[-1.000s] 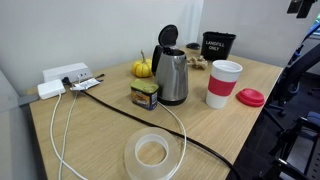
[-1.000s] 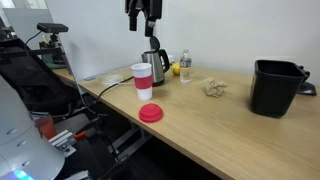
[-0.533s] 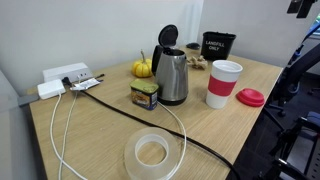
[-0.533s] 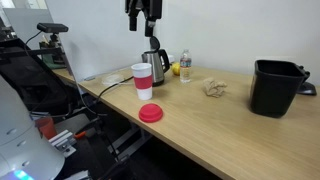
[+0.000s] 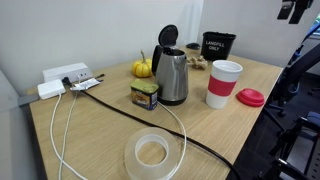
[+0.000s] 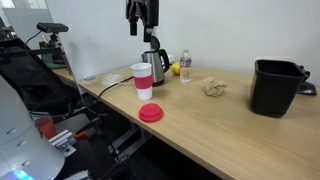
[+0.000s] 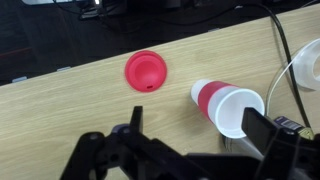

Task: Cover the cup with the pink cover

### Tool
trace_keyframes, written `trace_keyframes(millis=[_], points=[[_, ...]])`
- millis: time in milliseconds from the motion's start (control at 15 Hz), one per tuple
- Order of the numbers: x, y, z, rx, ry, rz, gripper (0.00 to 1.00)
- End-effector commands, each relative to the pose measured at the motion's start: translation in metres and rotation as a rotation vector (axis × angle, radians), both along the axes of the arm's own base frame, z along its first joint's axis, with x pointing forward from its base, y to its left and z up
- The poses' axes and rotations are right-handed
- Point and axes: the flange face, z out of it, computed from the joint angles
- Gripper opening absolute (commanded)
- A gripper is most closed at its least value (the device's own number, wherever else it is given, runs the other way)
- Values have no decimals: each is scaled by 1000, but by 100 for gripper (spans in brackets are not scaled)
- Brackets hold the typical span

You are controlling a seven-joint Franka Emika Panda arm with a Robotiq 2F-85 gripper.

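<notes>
My tool hangs high above the cup, spread apart and holding nothing. The cover lies flat on the bench, just beside the cup. I am only at the start, I think. Next I must go down and pinch the cover's rim. The rim is plain to see, but my tool is dark and blurry in the wrist view.

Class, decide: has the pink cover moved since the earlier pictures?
No. The cover lies beside the cup as before, the gap between them unchanged in both exterior views.
</notes>
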Motion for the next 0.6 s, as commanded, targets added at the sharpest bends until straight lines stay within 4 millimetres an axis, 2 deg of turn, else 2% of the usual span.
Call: trace_keyframes(millis=[0, 267, 467, 533], points=[[-10, 16, -18, -20, -36, -67, 100], [-28, 32, -53, -56, -40, -123, 100], [-37, 35, -87, -71, -45, -180, 100], [-22, 34, -86, -73, -44, -196, 100]])
